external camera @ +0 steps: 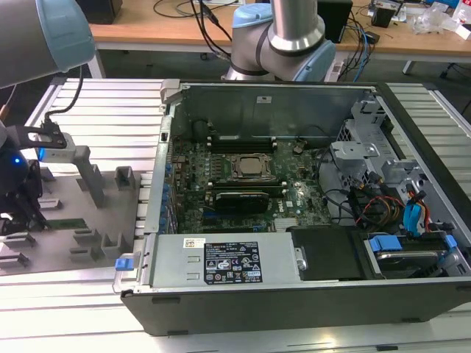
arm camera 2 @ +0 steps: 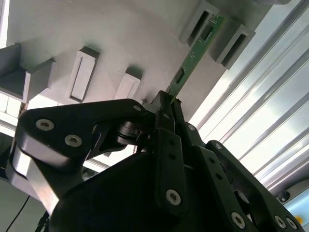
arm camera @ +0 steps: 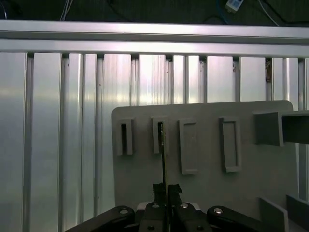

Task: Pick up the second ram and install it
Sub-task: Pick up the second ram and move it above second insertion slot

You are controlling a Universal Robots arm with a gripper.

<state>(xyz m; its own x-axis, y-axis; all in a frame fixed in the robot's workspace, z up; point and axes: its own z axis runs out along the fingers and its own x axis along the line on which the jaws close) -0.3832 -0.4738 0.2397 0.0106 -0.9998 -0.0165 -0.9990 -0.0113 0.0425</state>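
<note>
1. Judged this to be the pick-up step. Called for a firm, square hold on the board's bare edges, with no squeeze on the chips. Called also for a straight lift in line with the holder's slots, to keep the stick from twisting or binding.
2. Found the black multi-link robot gripper (arm camera 2: 170,104) closed. Saw its fingers (arm camera 2: 164,128) pinched almost together on the near end of the second ram (arm camera 2: 194,50), a long, thin, flat green circuit-board stick.
3. Traced that stick out from the fingertips over the flat grey plastic holder tray (arm camera 2: 120,34), to a far end between two grey upright slotted blocks (arm camera 2: 198,21). Could not tell whether that end sat in a slot or hung free of it.
4. Saw the same hold edge-on in the first wrist view, with the stick reduced to a thin dark line reaching one slotted block.
5. Beyond the tray, noted the ribbed aluminium table (arm camera: 63,121) of bright parallel rails.
6. In the exterior view, placed the tray at the left of the frame. Placed the open black desktop computer case (external camera: 294,309) well apart from it, at centre and right. Inside, made out the green motherboard (external camera: 221,165) and the long black memory slots (external camera: 243,138) just beside the square metal CPU socket (external camera: 252,167), near the middle of the frame.
</note>
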